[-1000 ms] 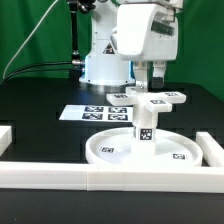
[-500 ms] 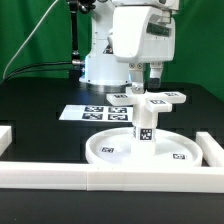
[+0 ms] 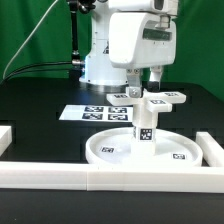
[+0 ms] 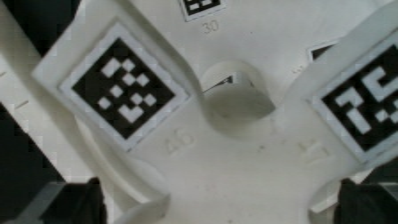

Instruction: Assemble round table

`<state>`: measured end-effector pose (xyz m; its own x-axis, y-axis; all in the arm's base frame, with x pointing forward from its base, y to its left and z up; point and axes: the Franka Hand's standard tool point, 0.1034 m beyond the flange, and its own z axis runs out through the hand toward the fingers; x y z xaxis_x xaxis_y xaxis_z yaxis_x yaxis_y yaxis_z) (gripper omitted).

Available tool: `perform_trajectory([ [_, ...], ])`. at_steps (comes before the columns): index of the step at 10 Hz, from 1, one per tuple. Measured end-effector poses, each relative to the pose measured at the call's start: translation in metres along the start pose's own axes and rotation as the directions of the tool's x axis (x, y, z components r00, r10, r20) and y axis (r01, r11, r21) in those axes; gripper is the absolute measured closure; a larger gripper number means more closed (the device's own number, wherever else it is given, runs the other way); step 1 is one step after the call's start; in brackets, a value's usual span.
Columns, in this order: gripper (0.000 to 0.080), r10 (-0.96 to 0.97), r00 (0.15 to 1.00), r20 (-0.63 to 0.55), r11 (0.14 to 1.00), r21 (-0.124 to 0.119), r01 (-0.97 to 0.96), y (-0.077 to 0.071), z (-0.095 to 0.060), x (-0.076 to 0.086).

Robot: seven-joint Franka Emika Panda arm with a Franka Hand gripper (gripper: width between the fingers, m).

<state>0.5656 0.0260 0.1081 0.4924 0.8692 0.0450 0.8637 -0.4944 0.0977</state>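
The round disc (image 3: 108,150) lies flat on the black table. The short leg (image 3: 145,125) stands upright in its middle with the cross-shaped piece (image 3: 168,98) lying on top of it. My gripper (image 3: 145,92) hangs straight over the cross's hub, one finger on each side, jaws wide apart. In the wrist view the cross-shaped piece (image 4: 231,110) fills the picture with two tagged arms. The dark fingers (image 4: 75,200) stand at its outer edges around my gripper (image 4: 217,205). I see no clear pinch on it.
The marker board (image 3: 85,112) lies behind the disc at the exterior view's left. White border bars (image 3: 100,178) run along the front, with short ends at both sides (image 3: 212,150). The arm's white base (image 3: 100,65) stands behind.
My hand has turned about its vertical axis and shifted slightly toward the exterior view's left. The cross-shaped piece, leg and disc look unmoved.
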Motion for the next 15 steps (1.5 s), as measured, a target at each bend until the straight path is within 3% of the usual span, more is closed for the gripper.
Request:
perform_trajectory([
  [6, 0.0151, 0.002, 1.000, 0.008, 1.000, 0.011, -0.002, -0.0031, 0.0074, -0.0024],
  [7, 0.0280, 0.002, 1.000, 0.008, 1.000, 0.011, -0.002, -0.0032, 0.0076, -0.0026],
  [8, 0.0359, 0.003, 1.000, 0.008, 1.000, 0.011, -0.003, -0.0027, 0.0075, -0.0031],
  [12, 0.0359, 0.036, 0.999, 0.008, 0.999, 0.009, -0.036, -0.0015, 0.0075, -0.0043],
  [15, 0.0359, 0.304, 0.953, 0.008, 0.952, 0.010, -0.304, -0.0017, 0.0073, -0.0042],
])
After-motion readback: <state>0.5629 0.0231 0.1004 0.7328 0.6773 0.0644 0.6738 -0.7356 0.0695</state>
